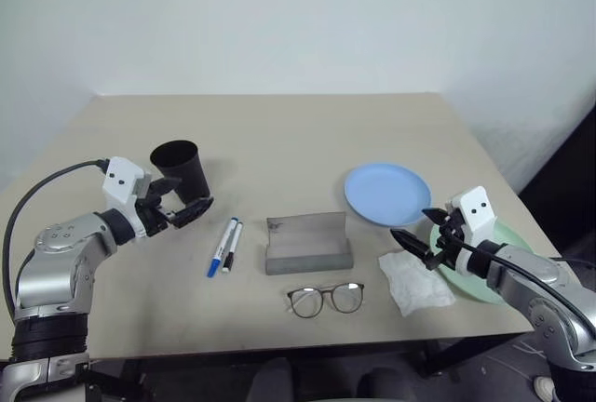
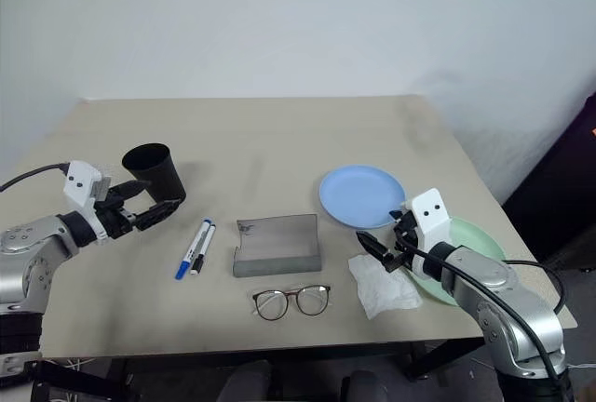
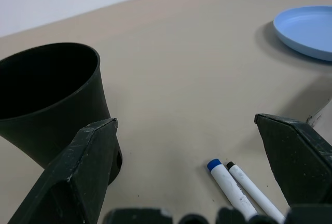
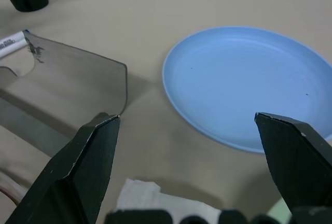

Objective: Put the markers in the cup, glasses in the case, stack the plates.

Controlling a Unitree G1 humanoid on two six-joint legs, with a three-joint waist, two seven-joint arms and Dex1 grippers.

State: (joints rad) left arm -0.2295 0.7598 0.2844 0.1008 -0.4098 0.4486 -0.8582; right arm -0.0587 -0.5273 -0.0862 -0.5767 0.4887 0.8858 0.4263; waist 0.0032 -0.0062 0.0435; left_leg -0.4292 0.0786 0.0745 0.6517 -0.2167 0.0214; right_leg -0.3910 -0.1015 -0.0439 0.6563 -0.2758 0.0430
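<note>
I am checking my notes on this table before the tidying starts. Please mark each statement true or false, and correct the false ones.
1. The two markers lie on the table beside each other. True.
2. The glasses are inside the case. False: they lie on the table in front of the open case.
3. The light blue plate is stacked on the mint green plate. False: the two lie side by side.
4. The cup stands upright. True.
5. The left gripper holds a marker. False: it is open and holds nothing.
</note>
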